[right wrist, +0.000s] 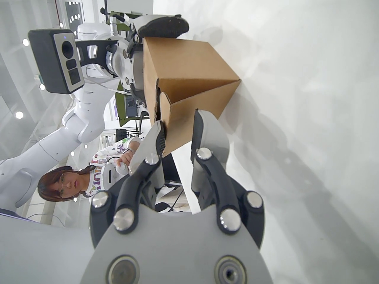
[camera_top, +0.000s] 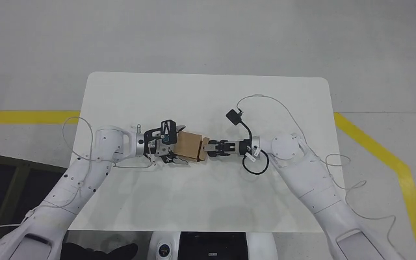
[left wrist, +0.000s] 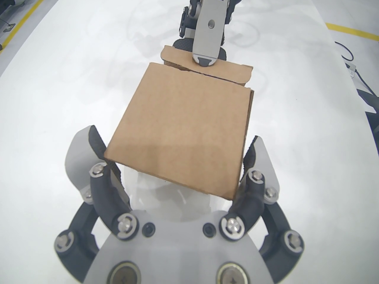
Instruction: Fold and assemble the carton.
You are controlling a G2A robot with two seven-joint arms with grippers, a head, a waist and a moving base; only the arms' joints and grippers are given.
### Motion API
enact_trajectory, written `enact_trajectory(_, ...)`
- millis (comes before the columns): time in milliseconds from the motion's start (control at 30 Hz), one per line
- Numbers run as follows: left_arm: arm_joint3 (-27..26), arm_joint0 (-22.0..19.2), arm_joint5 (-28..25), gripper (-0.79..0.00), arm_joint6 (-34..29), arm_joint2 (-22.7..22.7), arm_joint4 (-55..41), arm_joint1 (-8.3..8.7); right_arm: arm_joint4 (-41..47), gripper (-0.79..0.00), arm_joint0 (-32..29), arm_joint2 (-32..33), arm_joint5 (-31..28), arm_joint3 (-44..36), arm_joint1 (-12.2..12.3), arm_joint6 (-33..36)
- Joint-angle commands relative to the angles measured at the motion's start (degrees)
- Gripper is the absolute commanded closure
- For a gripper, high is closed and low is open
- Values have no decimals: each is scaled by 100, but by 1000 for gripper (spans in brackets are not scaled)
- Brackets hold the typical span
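Mid-counter [camera_top: 130, 91], the carton [camera_top: 190, 144] sits between 2 arms: our left end effector [left wrist: 174, 143] is open around its body, our right end effector [right wrist: 179, 127] pinches the flap [left wrist: 231, 72]. If we pull unevenly, we could tear the flap's hinge or twist the carton loose.

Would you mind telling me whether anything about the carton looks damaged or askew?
Yes: the end flap pinched by the right gripper has a ragged, torn-looking edge along its fold and sits crooked, not tucked into the carton, whose other end sits between the left gripper's open fingers. Nothing else stands out.
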Motion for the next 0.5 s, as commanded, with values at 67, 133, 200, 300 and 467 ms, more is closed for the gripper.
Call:
enact_trajectory(67,-3,-9,0,-785,-17,13,-3,4,-51,-163,-16,-1,33,-81,11,-10)
enact_trajectory(133,-5,-11,0,-785,-22,16,-11,6,-63,-166,-10,-9,53,-121,10,-19)
enact_trajectory(200,-8,-12,0,-785,-27,18,-17,8,-102,-163,5,-31,64,-148,8,-28)
enact_trajectory(300,-20,-12,0,-785,-27,22,-14,11,-150,-163,31,-73,83,-166,0,-59)
enact_trajectory(467,-19,-15,0,-785,-24,36,-31,16,-204,-160,79,-147,113,-182,-20,-109)
